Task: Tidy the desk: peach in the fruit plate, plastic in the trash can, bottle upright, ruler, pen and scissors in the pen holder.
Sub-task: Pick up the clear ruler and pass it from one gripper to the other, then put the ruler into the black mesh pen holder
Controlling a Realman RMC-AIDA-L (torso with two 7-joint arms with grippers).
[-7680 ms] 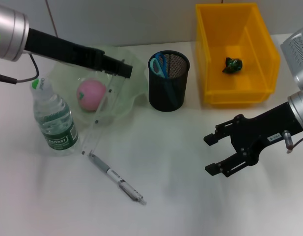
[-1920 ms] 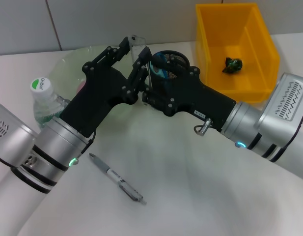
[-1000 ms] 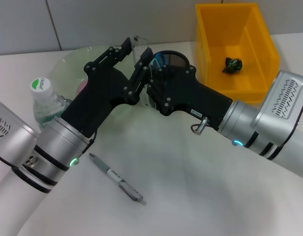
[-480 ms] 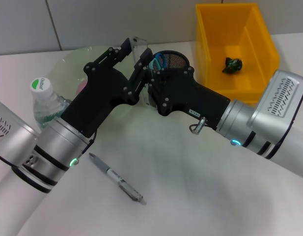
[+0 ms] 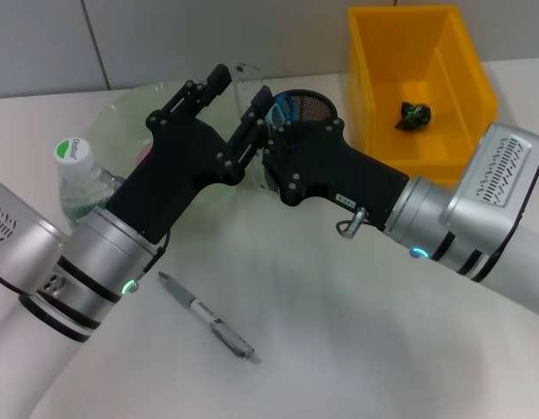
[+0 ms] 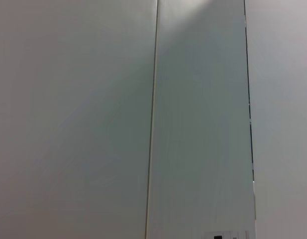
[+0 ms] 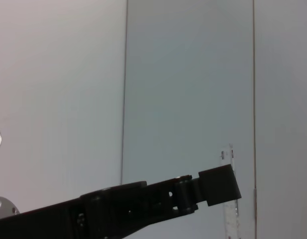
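Note:
The clear ruler [image 5: 246, 77] stands upright in the air just left of the black mesh pen holder [image 5: 314, 105]. My left gripper [image 5: 240, 85] is open, one finger on each side of the ruler's top. My right gripper [image 5: 267, 162] is shut on the ruler lower down, partly hidden behind the left hand. The ruler also shows in the right wrist view [image 7: 231, 204], behind a left finger [image 7: 218, 185]. The blue scissors [image 5: 282, 107] stand in the holder. The pen [image 5: 208, 317] lies on the desk [image 5: 356, 349]. The bottle [image 5: 75, 170] stands upright. The peach [image 5: 144, 154] shows as a sliver in the fruit plate [image 5: 120, 112].
The yellow trash can [image 5: 444, 52] stands at the back right with dark green crumpled plastic [image 5: 416, 114] inside. Both arms cross the middle of the desk. The left wrist view shows the pale wall and the ruler's tip at the bottom edge.
My left gripper's fingers have spread apart off the ruler, which stays upright in my right gripper. Several seconds ago the left gripper held the ruler over the plate and the right gripper was open at the right.

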